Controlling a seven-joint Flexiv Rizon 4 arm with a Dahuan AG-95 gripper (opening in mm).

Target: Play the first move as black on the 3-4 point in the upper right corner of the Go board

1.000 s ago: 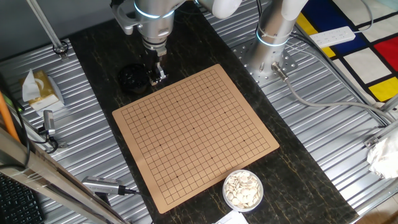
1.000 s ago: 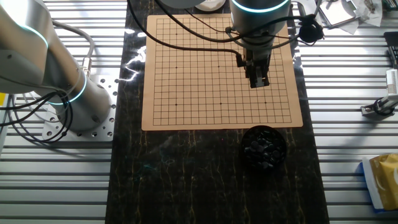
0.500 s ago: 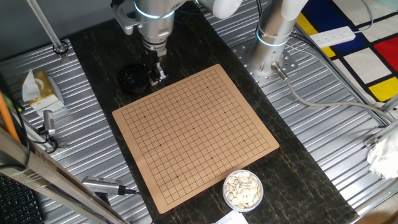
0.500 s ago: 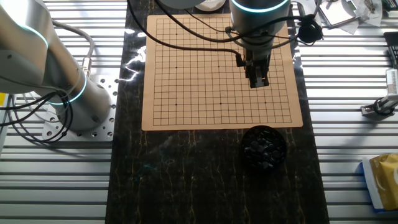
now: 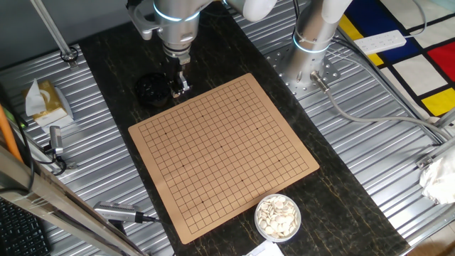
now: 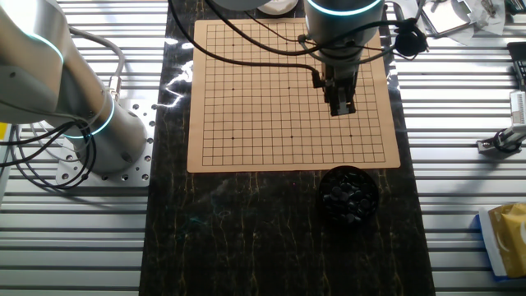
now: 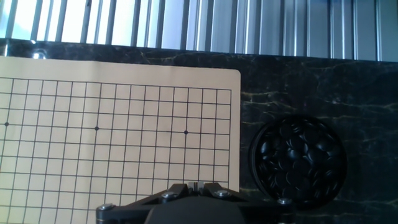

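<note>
Board (image 7: 112,143) fills the left of the hand view for me, tan with a black grid, lying flat on the dark veined desk (image 7: 273,81). Its corner near the bowl shows a printed star dot (image 7: 185,132), and the 3-4 point (image 7: 201,132) is the bare crossing just beside that dot toward the board's right edge. End effector (image 7: 196,185) sits at the bottom middle of that view, only its tips peeking in. The tips look close together, but I cannot tell whether they pinch a stone or just meet.

In the other fixed view the end effector (image 6: 343,110) hangs over the board (image 6: 246,99), toward its right side. In one fixed view the end effector (image 5: 181,89) is by the middle of the board's (image 5: 224,153) far edge, just beside the bowl.

Right of the board in the hand view is a round black bowl (image 7: 297,163) on the desk, apart from the board edge. The black stones (image 7: 298,158) I can see are piled inside it. A bowl of white stones (image 5: 278,216) stands at the near right corner of the board.
</note>
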